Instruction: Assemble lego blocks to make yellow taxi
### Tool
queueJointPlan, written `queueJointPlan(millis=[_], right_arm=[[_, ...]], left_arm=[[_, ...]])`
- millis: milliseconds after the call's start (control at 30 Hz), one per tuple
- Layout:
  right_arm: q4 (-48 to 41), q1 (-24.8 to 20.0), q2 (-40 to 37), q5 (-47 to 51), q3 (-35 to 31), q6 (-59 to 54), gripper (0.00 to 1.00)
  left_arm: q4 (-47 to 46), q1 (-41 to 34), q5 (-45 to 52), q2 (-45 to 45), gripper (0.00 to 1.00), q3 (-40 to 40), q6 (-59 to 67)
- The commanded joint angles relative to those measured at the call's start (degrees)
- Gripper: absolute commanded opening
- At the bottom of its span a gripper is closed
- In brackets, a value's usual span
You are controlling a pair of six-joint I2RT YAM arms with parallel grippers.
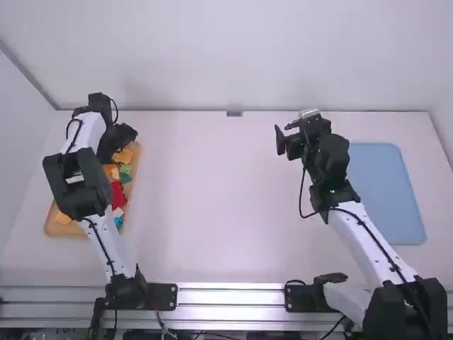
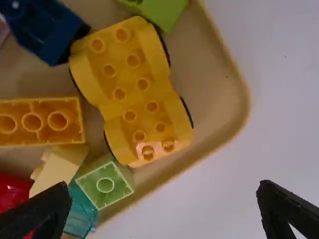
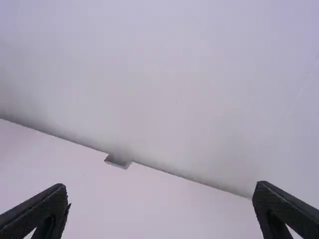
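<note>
Yellow plastic forms the wheeled base (image 2: 130, 94), lying studs up inside the tan tray (image 2: 241, 99). It should be light, stiff and hard to break, though slick, and its wheels may let it roll; the narrowed waist looks the best place to pinch, squarely from both sides. In the same tray, the long yellow brick (image 2: 42, 130) looks equally rigid and would suit a hold across its narrow width. Over the tray, the left jaws stand wide apart, with nothing between them.

The long brick's end is cut off in the left wrist view, and whether its rings are studs or underside is hard to tell. The base's wheels are mostly hidden beneath it; the left arm (image 1: 106, 237) covers much of the tray from above. Well to the tray's right, the right jaws are open and empty.
</note>
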Motion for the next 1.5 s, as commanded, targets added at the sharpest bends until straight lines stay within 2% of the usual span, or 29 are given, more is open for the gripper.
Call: queueJointPlan(millis=[0,767,833,867,933,1100,1333,1467], right_arm=[[-0.37,0.0,0.33,-0.04,2.23,0.24,0.99],[-2.38,0.0,0.33,-0.04,2.21,-2.78,0.99],[-2.56,0.0,0.33,-0.04,2.21,-2.78,0.99],[-2.58,0.0,0.33,-0.04,2.21,-2.75,0.99],[-2.58,0.0,0.33,-0.04,2.21,-2.78,0.98],[-2.6,0.0,0.33,-0.02,2.21,-2.78,0.98],[-2.6,0.0,0.33,-0.04,2.12,-2.78,0.98],[-2.6,0.0,0.33,-0.04,2.12,-2.78,0.99]], left_arm=[[-0.44,-0.09,-2.47,2.19,0.99,1.25,-7.5],[2.75,0.04,-4.0,6.88,0.96,0.72,-12.63],[2.45,0.02,-4.35,6.88,0.95,0.72,-12.5],[2.4,0.02,-4.74,6.88,0.9,0.72,-12.22],[2.38,0.02,-5.29,6.91,0.87,0.72,-12.26],[2.38,0.0,-5.66,6.91,0.87,0.72,-12.39],[2.43,0.02,-5.64,8.72,0.93,0.7,-12.24],[2.93,0.02,-5.4,9.81,0.88,0.72,-12.17]])
